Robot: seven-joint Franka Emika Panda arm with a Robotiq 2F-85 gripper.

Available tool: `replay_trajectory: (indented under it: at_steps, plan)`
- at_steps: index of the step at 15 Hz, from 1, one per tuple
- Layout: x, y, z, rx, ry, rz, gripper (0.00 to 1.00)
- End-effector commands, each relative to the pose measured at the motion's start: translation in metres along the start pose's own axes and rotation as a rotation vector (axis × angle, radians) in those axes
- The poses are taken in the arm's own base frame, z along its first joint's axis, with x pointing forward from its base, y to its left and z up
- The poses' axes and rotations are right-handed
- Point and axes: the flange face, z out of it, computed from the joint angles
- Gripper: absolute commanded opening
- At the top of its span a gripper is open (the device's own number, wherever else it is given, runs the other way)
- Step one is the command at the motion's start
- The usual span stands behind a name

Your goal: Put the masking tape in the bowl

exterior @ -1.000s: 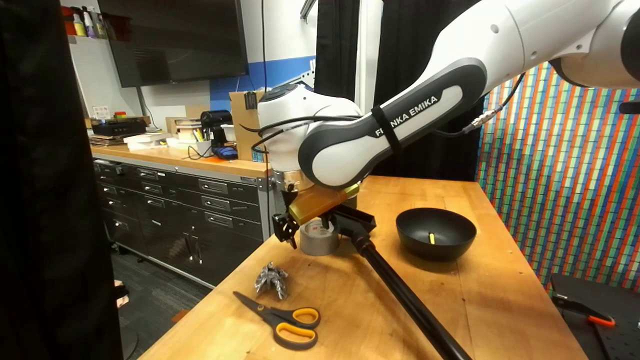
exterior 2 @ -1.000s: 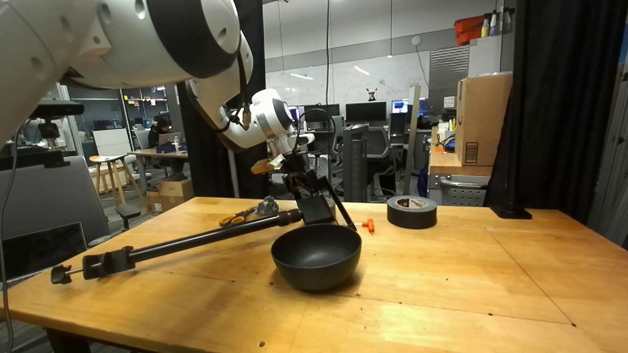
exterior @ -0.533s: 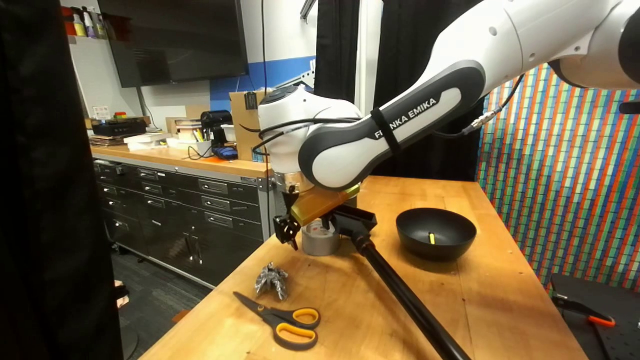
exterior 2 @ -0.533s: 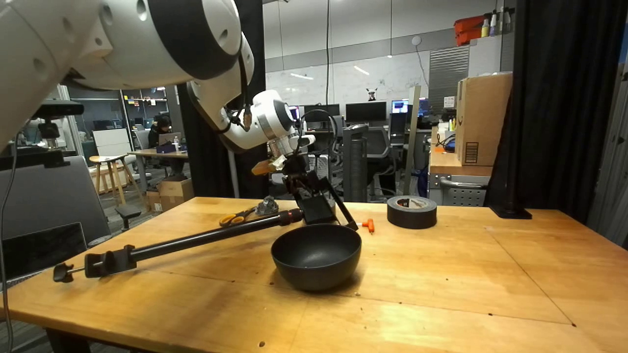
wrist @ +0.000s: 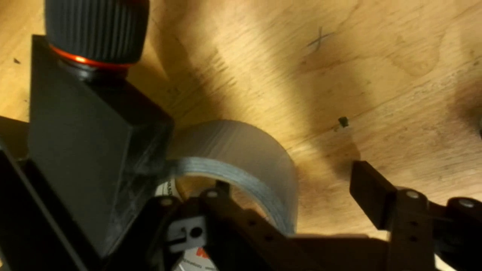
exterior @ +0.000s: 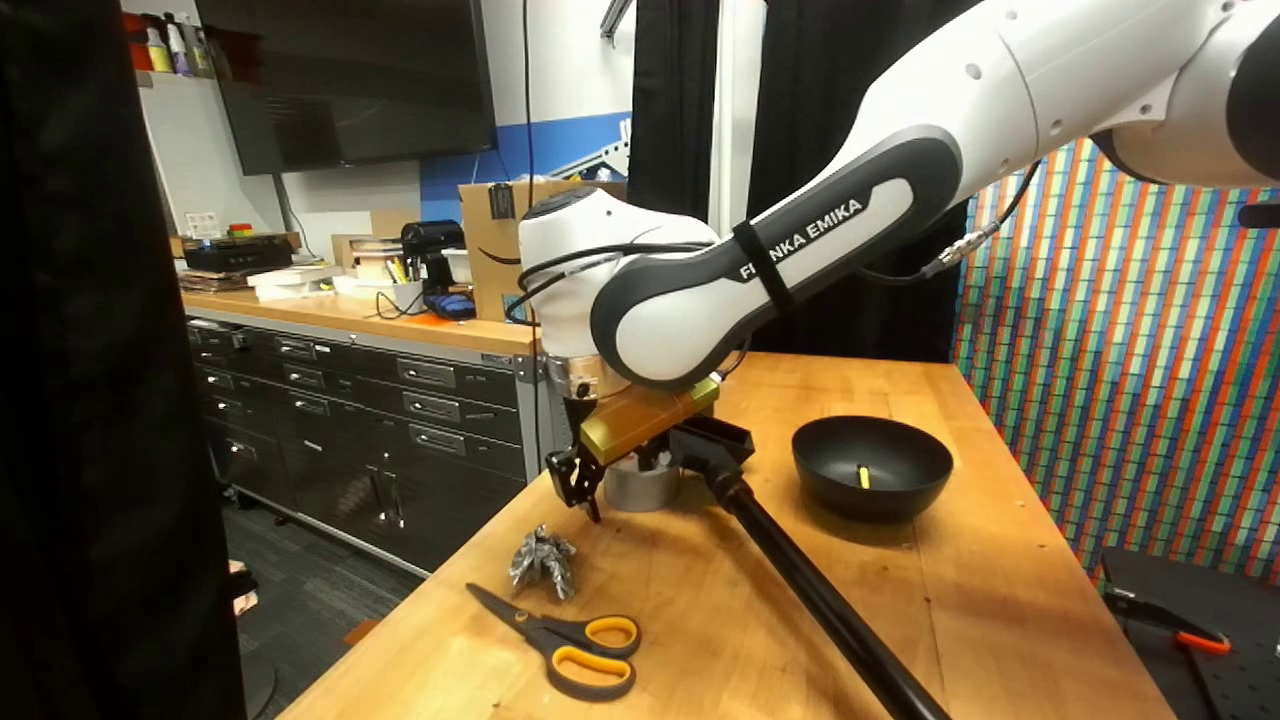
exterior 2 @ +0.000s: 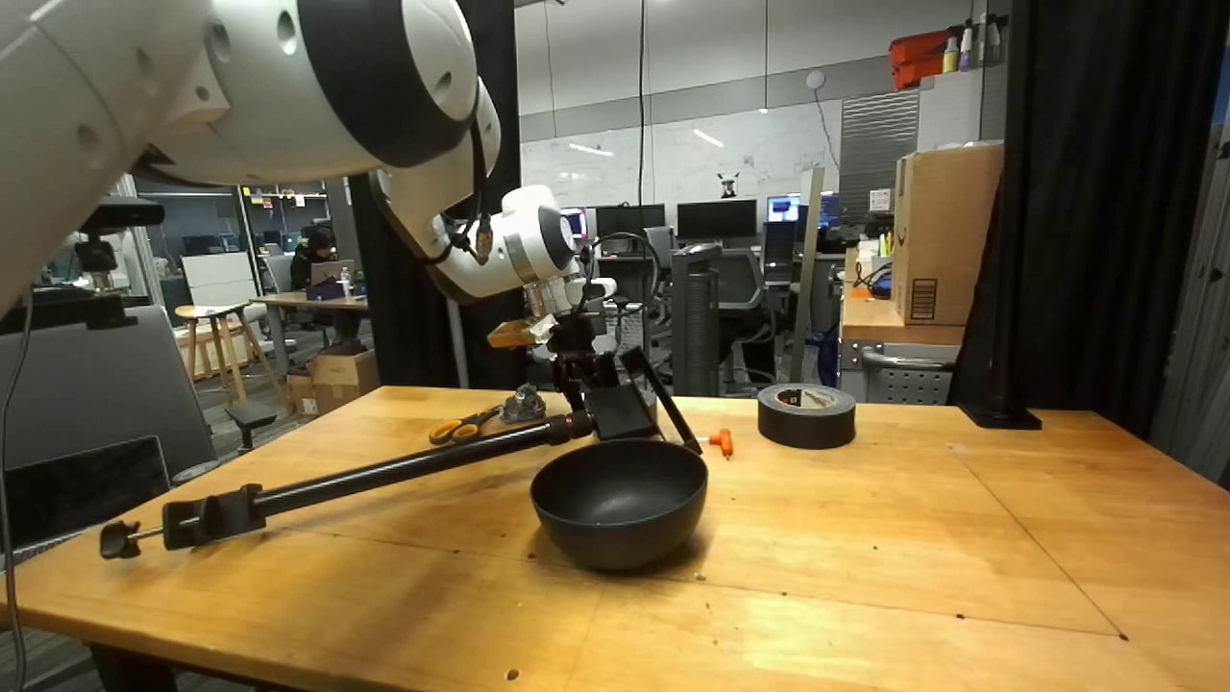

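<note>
"At the lower centre of the wrist view, what is to be noted?"

"Masking tape [wrist: 254,146]: a squat grey roll lying flat on the wooden table [exterior: 1000,600], hole upward. Its left side passes behind the black bracket head [wrist: 79,143] of a tubular pole [exterior: 822,602]; from where I stand, I cannot tell whether roll and bracket head touch."

"And the gripper [wrist: 292,184], how is it set?"

"Unclenched. Its jaws stand wide apart and hold nothing fast. The finger at the lower right of the frame stands outside the roll's wall, with wood showing between; its counterpart overlaps the roll's hole, to what depth I cannot tell."

"Where do you place the bowl [exterior: 905,470]?"

"Right of centre in an exterior view, and visible in both exterior views: round, black, upright on the table. The masking tape lies outside it, apart. A yellow strip [exterior: 864,477] shows within its outline, too small to name."

"And the remaining parts?"

"Lower left of centre in an exterior view, scissors [exterior: 556,638] with yellow-orange loops; just above them in the frame, crumpled foil [exterior: 543,562]. Both exterior views show the pair. Right of centre in an exterior view, a roll of black tape [exterior 2: 807,431] with a pale top; to its left, an orange-handled tool [exterior 2: 725,442]."
</note>
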Motion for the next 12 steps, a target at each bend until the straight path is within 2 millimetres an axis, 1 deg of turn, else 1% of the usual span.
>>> replay_trajectory:
  at_steps: [1, 4, 6, 7, 9, 10, 12]
  plan:
    - [0.008, 0.001, -0.001, 0.04, -0.007, -0.006, 0.5]
    - [0.011, 0.005, -0.005, 0.043, -0.005, -0.004, 0.27]
    - [0.013, 0.01, -0.01, 0.042, 0.0, 0.0, 0.13]
    - [0.014, 0.011, -0.012, 0.044, 0.003, 0.002, 0.1]
    - [0.015, 0.015, -0.017, 0.043, 0.006, 0.005, 0.08]
    - [0.014, 0.016, -0.021, 0.042, 0.005, 0.005, 0.12]
    - [0.011, 0.022, -0.038, 0.052, 0.003, 0.01, 0.12]
